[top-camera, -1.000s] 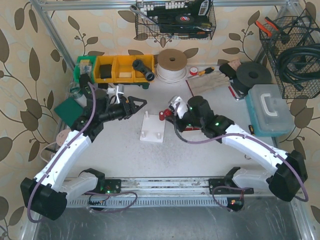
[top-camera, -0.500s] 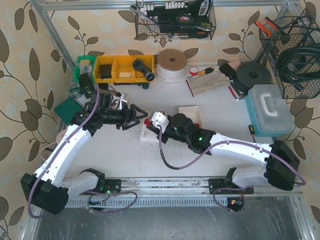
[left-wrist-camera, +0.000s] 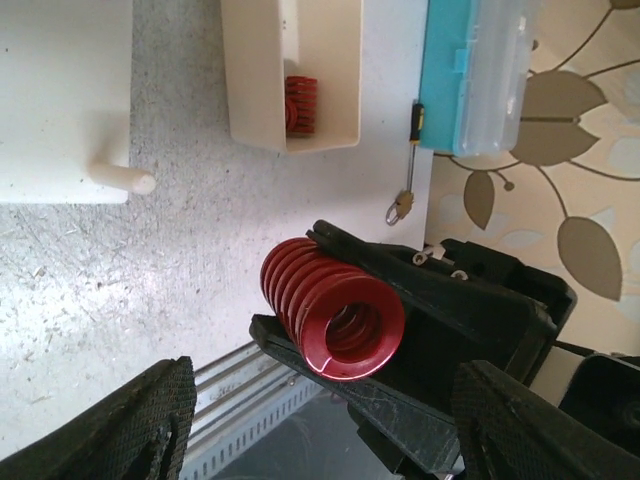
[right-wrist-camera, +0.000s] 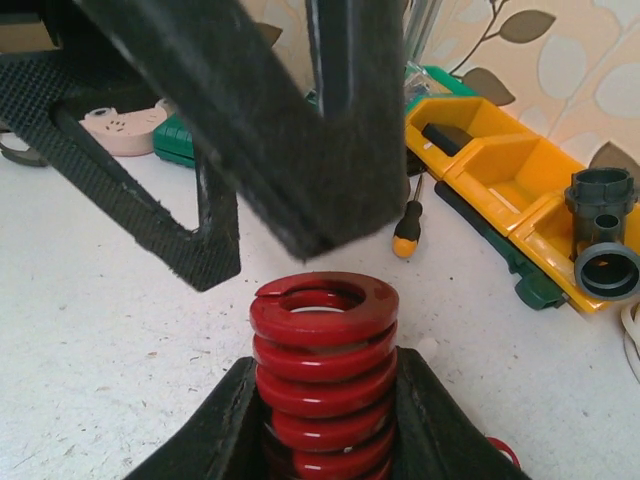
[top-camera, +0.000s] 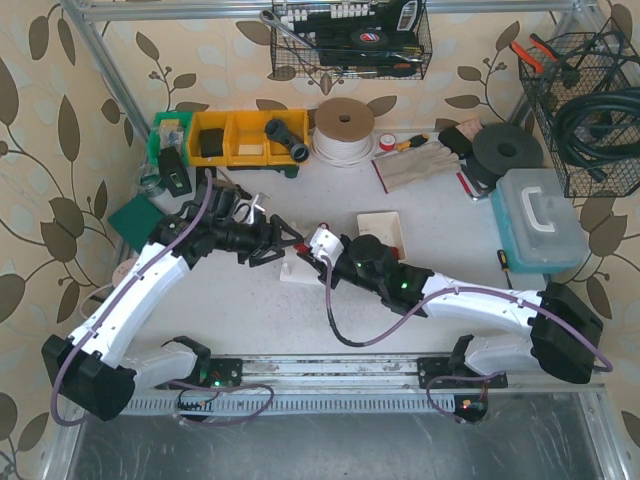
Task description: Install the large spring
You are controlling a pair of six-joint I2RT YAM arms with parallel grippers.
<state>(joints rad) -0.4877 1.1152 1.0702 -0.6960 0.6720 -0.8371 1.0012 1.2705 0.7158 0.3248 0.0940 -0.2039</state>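
R arm has the task's thing. The large red steel coil spring (left-wrist-camera: 335, 315) sits clamped across its width in the right gripper (right-wrist-camera: 322, 372). Its jaws are narrow and press on the lower coils, w/ the top few coils and the open bore standing clear. The spring is above the table, near the white plastic peg block (left-wrist-camera: 60, 110), and not on it yet.

The left gripper (top-camera: 281, 240) faces the spring end-on, jaws wide, nothing in them. In the left wrist view its fingers (left-wrist-camera: 130, 420) stand either side of the spring and apart from it.

Step in hand looks like a handover R to L, or L coming in to steady the spring; can't tell which.

To do it well:
- L should close on the free coils only, not on R's fingers.
- Squeeze across the diameter, centred, since round coils can roll or pop out of flat pads.
- R should let go only once L's hold is firm.
- For seating, line the bore up w/ the round white peg (left-wrist-camera: 128, 181), keep the spring axis parallel to the peg, and push straight along it. Any tilt and a coil prob. catches on the peg tip.

A second red spring (left-wrist-camera: 302, 103) lies in the cream rectangular tray (left-wrist-camera: 340, 60) beyond the block. Leave it alone.
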